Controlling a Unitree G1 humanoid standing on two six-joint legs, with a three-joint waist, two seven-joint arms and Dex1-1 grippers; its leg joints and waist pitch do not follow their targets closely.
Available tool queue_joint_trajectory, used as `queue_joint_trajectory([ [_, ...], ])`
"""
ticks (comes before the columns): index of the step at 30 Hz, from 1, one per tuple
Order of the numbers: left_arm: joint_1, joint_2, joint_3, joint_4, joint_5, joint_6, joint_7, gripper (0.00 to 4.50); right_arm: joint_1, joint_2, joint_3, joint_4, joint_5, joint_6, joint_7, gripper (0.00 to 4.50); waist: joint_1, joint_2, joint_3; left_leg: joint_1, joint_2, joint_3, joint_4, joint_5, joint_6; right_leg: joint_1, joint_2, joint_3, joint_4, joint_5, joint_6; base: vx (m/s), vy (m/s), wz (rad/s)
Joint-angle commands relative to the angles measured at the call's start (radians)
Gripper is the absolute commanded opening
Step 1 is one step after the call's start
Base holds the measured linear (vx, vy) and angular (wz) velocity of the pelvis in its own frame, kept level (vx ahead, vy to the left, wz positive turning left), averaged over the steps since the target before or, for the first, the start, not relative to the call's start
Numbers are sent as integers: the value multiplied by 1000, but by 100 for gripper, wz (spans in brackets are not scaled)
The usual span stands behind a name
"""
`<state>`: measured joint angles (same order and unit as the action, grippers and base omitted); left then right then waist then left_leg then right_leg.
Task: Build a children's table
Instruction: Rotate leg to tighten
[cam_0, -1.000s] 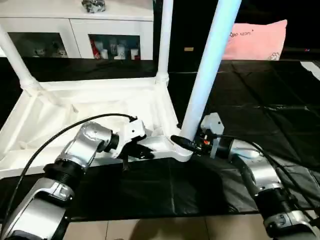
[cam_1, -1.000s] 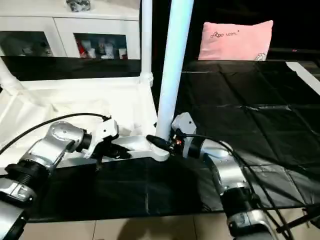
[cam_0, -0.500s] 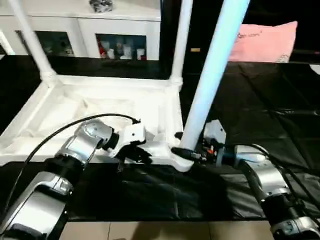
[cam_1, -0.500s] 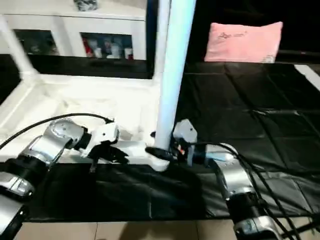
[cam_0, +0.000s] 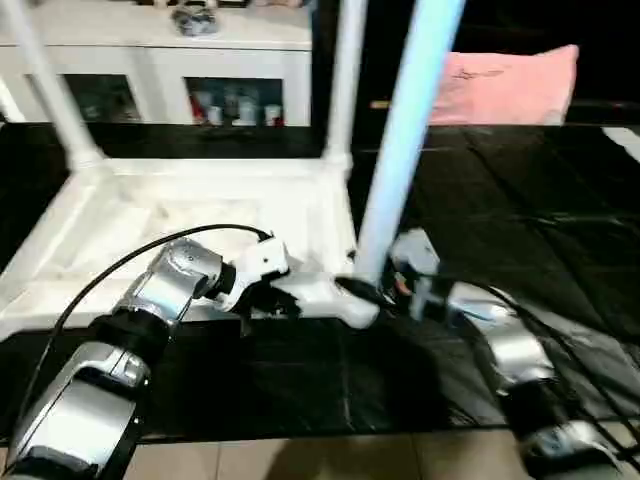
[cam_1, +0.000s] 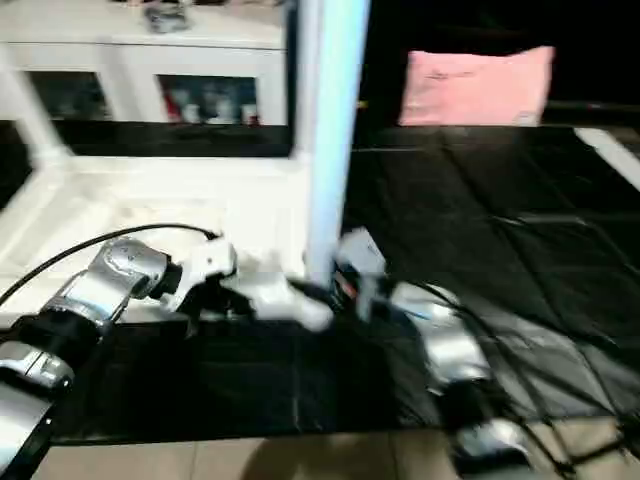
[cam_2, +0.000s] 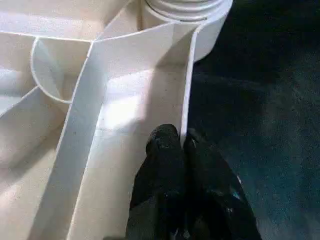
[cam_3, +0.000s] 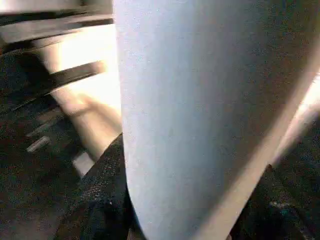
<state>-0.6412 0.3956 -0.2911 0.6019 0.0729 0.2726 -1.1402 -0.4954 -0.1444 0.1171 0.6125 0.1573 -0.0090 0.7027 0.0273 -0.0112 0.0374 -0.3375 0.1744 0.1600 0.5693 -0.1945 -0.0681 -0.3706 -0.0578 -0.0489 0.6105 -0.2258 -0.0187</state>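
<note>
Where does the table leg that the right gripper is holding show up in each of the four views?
Left eye view: the leg rises from the tabletop's near right corner to the top edge, right of centre.
Right eye view: the same leg stands at the centre.
Left wrist view: its ringed base sits in the corner socket.
Right wrist view: the leg stands between the right gripper's fingers.
Shared landmark: the tabletop's near rim.

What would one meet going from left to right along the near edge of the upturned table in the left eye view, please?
Left gripper → near corner socket with the upright leg → right gripper.
</note>
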Motion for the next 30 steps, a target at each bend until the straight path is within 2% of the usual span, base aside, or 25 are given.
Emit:
queue_joint_trajectory([
  [1,6,-28,68,-139,-68,100,55,0,8,14,-21,190,-47,101,-160,195,-1,14,-33,-16,63,-33,-91,-326,-33,30,-98,50,-90,-379,-184,-2,20,-18],
  [2,22,-42,75,-179,-69,135,72,0,-19,31,-39,228,-38,108,-213,195,-2,14,-38,-14,61,-29,-88,-297,-32,28,-92,50,-87,-298,-198,-2,20,-18],
  [3,34,-55,76,-211,-68,159,86,0,-44,45,-49,260,-34,112,-256,195,-9,10,-43,-15,59,-24,-81,-258,-22,30,-93,54,-79,-199,-228,0,0,0],
  [4,59,-90,68,-274,-60,210,123,0,-101,80,-69,331,-26,108,-334,195,-8,9,-46,-15,55,-18,-73,-212,-6,30,-92,53,-78,-137,-243,0,0,0],
  [5,63,-99,66,-282,-58,219,133,0,-113,87,-72,345,-25,107,-347,195,-13,7,-47,-19,54,-15,-71,-195,2,32,-90,53,-75,-110,-250,0,0,0],
  [6,66,-106,64,-289,-56,227,143,0,-123,94,-74,356,-24,107,-358,195,-10,8,-47,-20,52,-12,-67,-165,19,33,-90,51,-75,-76,-257,0,0,0],
  [7,69,-121,56,-298,-54,244,169,0,-142,107,-80,380,-26,104,-376,195,-7,3,-46,-18,52,-9,-64,-154,33,31,-88,49,-74,-62,-260,0,0,0],
  [9,68,-143,37,-300,-33,262,205,0,-168,125,-84,413,-32,102,-393,195,-6,-7,-45,-19,54,-6,-65,-147,43,33,-87,47,-75,-69,-257,0,0,0],
  [10,66,-148,24,-294,-16,263,216,0,-176,131,-82,424,-35,103,-394,195,-4,-1,-41,-18,55,-8,-67,-160,39,31,-88,45,-77,-103,-253,0,0,0],
  [13,60,-151,13,-284,3,269,231,0,-181,136,-77,438,-44,101,-396,195,-5,0,-35,-13,59,-10,-74,-235,16,25,-88,45,-87,-218,-223,0,0,0],
  [14,62,-154,15,-294,7,293,246,0,-189,139,-78,460,-48,93,-404,195,-7,4,-37,-12,60,-12,-75,-258,4,23,-88,46,-88,-240,-215,0,0,0],
  [15,62,-154,15,-294,7,293,246,0,-189,139,-78,460,-48,93,-404,195,-7,4,-35,-13,59,-13,-76,-265,2,23,-88,45,-89,-249,-211,0,0,0],
  [16,58,-151,15,-288,14,301,265,0,-190,139,-78,478,-52,91,-420,195,-7,8,-36,-11,59,-13,-76,-276,-3,20,-87,46,-91,-251,-206,0,0,0],
  [18,55,-150,15,-283,16,303,274,0,-193,138,-78,487,-54,96,-434,195,-9,6,-36,-12,58,-13,-77,-284,-7,20,-87,46,-90,-247,-207,0,0,0],
  [19,54,-150,15,-281,15,305,279,0,-194,139,-83,493,-53,98,-429,195,-10,11,-35,-11,57,-14,-77,-295,-9,19,-87,46,-91,-260,-204,0,0,0],
  [20,54,-151,14,-281,14,306,282,0,-194,140,-86,497,-52,97,-422,195,-11,8,-35,-11,57,-14,-77,-300,-8,19,-86,46,-93,-266,-201,0,0,0],
  [22,51,-151,17,-270,17,302,288,0,-197,143,-96,506,-51,94,-415,251,-11,8,-35,-11,57,-14,-77,-310,-9,17,-87,46,-94,-282,-197,0,0,0],
  [24,48,-150,19,-263,18,297,289,0,-197,145,-99,508,-51,91,-415,265,-11,8,-37,-10,57,-15,-76,-305,-9,16,-88,47,-93,-276,-201,0,0,0],
  [27,45,-149,26,-255,22,293,294,0,-199,142,-102,511,-61,72,-429,300,-3,8,-41,-11,59,-11,-75,-254,-1,20,-85,46,-84,-171,-219,0,0,0],
  [30,41,-146,29,-243,23,281,303,0,-197,134,-103,509,-66,43,-444,315,5,6,-40,-11,58,-8,-74,-244,3,21,-87,47,-85,-165,-225,0,0,0],
])
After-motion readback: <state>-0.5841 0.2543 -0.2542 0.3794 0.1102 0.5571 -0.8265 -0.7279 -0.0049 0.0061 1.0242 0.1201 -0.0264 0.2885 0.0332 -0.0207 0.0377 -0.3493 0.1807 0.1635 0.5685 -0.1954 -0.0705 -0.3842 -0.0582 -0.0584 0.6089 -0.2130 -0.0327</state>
